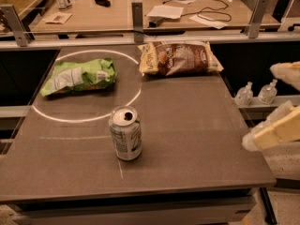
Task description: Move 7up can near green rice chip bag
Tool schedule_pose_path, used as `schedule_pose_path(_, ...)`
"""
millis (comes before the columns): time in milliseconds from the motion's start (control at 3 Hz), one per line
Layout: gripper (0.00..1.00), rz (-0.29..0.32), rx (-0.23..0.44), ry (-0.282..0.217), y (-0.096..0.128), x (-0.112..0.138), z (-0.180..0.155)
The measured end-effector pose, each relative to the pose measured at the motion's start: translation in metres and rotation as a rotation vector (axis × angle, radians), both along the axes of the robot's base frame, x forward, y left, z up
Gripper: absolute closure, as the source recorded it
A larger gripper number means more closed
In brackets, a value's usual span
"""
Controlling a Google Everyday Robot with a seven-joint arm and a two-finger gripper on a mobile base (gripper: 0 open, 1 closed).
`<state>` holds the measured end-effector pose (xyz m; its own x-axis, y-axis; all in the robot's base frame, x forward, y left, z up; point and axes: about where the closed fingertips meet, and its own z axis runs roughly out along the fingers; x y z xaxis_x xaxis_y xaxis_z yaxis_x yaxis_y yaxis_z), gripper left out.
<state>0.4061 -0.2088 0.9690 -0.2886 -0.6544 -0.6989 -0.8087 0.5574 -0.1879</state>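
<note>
The 7up can (125, 133) stands upright on the grey table (197, 139), front of centre, its silver top open. The green rice chip bag (79, 75) lies flat at the back left, inside a white circle drawn on the table, about a can's height away from the can. My gripper (260, 108) hangs off the table's right edge, well to the right of the can. Its two cream fingers (274, 134) are spread apart with nothing between them.
A brown and cream chip bag (178, 57) lies at the back centre-right. A metal rail (136, 36) runs behind the table, with a cluttered wooden desk beyond. Two small clear bottles (255, 93) stand on a ledge right of the table.
</note>
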Motion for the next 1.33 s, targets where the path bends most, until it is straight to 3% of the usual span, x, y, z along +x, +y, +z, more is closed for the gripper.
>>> schedule_pose_path(333, 0.0, 0.115, 0.153, -0.021, 0.033, -0.008, -0.029)
schedule_pose_path(667, 0.0, 0.227, 0.328, -0.053, 0.072, -0.014, -0.031)
schedule_pose_path(1000, 0.0, 0.24, 0.409, -0.08, 0.087, -0.013, -0.01)
schedule_pose_path(1333, 0.0, 0.24, 0.409, -0.08, 0.087, -0.013, -0.01)
